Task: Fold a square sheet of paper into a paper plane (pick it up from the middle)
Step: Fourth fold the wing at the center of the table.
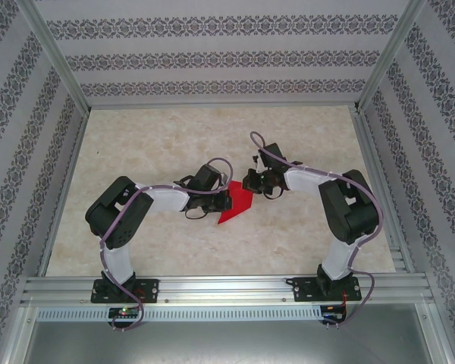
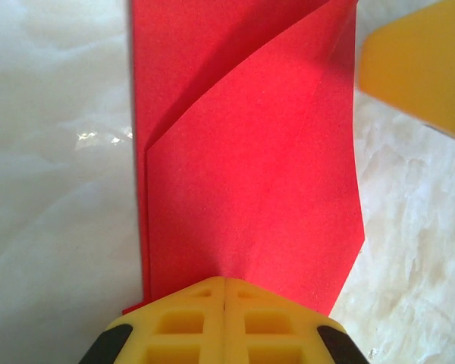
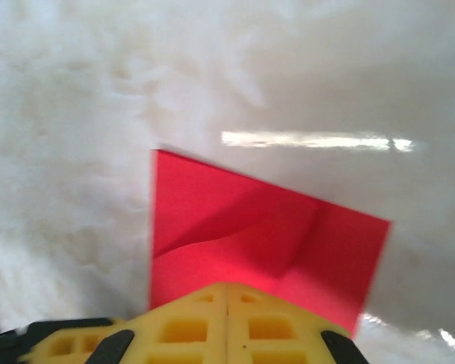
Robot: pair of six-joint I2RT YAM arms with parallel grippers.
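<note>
The square sheet of paper (image 1: 237, 205) is bright red and lies folded on the marble tabletop between the two arms, with overlapping flaps (image 2: 250, 152) and a raised fold (image 3: 235, 227). My left gripper (image 1: 224, 199) is at its left edge. Its yellow fingers (image 2: 189, 318) are shut together, tips pinching the near edge of the paper between them. My right gripper (image 1: 252, 186) is at the paper's upper right corner. Its fingers (image 3: 189, 326) are also shut, tips down on the sheet. One right finger (image 2: 421, 68) appears in the left wrist view.
The beige marble tabletop (image 1: 174, 243) spreads around the paper. Patterned walls (image 1: 212, 53) stand at the back and sides, with aluminium rails (image 1: 212, 288) along the near edge where the arm bases (image 1: 125, 288) are bolted.
</note>
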